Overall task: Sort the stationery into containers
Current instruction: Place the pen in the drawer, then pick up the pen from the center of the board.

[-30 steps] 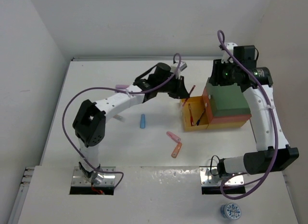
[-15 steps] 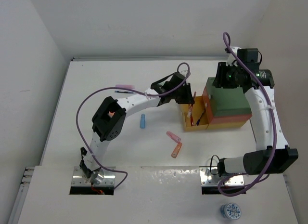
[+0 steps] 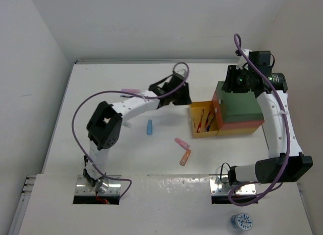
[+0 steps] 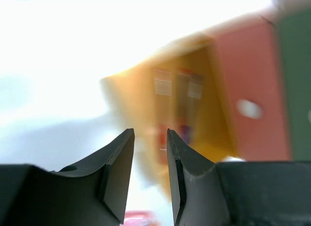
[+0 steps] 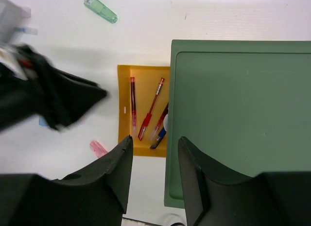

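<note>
The left gripper (image 3: 184,97), fingers slightly parted and empty, hangs just left of the yellow tray (image 3: 204,134); the blue marker (image 3: 150,127) lies near-left of it, long axis near-to-far, well apart from the spread, empty right gripper (image 5: 154,141).

White table (image 3: 101,78) enclosed by plain white walls (image 3: 151,22), evenly lit

Lab test cell; plain white walls (image 3: 151,22) enclose table (image 3: 151,159).
</note>
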You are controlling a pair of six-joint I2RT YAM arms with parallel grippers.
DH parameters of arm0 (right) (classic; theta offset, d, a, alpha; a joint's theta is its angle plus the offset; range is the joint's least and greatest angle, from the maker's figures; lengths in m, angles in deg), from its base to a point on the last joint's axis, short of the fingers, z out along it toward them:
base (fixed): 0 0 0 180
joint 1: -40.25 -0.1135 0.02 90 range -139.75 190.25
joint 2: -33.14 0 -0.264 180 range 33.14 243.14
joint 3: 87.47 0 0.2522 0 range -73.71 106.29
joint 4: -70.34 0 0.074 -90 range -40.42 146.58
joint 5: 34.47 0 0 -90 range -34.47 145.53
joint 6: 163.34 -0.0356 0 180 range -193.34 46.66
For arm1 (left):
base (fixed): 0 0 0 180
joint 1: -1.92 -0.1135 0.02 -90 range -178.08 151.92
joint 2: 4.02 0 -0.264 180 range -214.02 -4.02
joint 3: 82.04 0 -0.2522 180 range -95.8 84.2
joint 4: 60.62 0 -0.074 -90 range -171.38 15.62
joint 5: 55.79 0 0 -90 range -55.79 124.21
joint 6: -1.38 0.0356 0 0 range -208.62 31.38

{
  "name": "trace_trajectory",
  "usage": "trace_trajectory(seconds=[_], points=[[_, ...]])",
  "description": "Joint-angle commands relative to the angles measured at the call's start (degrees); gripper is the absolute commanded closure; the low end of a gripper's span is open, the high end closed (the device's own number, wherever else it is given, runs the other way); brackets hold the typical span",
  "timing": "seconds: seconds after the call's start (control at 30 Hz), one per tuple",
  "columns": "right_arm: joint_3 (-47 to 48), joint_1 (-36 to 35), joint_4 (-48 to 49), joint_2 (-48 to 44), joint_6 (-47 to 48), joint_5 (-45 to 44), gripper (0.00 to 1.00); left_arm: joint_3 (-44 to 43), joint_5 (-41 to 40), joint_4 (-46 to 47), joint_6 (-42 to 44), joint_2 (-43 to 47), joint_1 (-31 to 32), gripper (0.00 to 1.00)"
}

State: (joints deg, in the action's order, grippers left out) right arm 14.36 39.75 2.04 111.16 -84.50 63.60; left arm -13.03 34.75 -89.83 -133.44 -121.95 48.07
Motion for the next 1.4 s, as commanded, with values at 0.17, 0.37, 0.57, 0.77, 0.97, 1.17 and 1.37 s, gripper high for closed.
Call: trace_trajectory(seconds=[0.17,0.37,0.57,0.77,0.97,1.17,1.37], points=[[-0.53,-0.12,1.02,1.25,-0.71,2.38,0.58,8.81,-15.91,-13.45,5.96,13.96,-23.62,0.61],[0.35,-0.48,1.02,2.84,-0.53,2.47,0.58,5.57,-24.88,-18.75,10.71,9.22,-31.11,0.58],[0.26,-0.56,0.93,3.46,-0.18,2.29,0.57,-0.58,-24.52,-17.34,16.87,0.97,-33.49,0.56],[-0.36,-0.65,1.11,3.54,-0.09,1.77,0.57,-4.28,-22.61,-20.33,12.48,-3.44,-34.81,0.55],[-0.27,-0.65,1.19,3.81,0.0,1.5,0.57,-3.85,-19.79,-21.21,8.35,-5.12,-34.99,0.53],[-0.62,-0.65,1.28,4.16,0.0,1.59,0.57,-1.91,-18.38,-20.86,6.85,-5.03,-34.73,0.39],[-0.88,-0.56,1.28,4.16,-0.01,1.5,0.57,-2.09,-16.97,-20.51,6.06,-6.61,-34.55,0.4]])
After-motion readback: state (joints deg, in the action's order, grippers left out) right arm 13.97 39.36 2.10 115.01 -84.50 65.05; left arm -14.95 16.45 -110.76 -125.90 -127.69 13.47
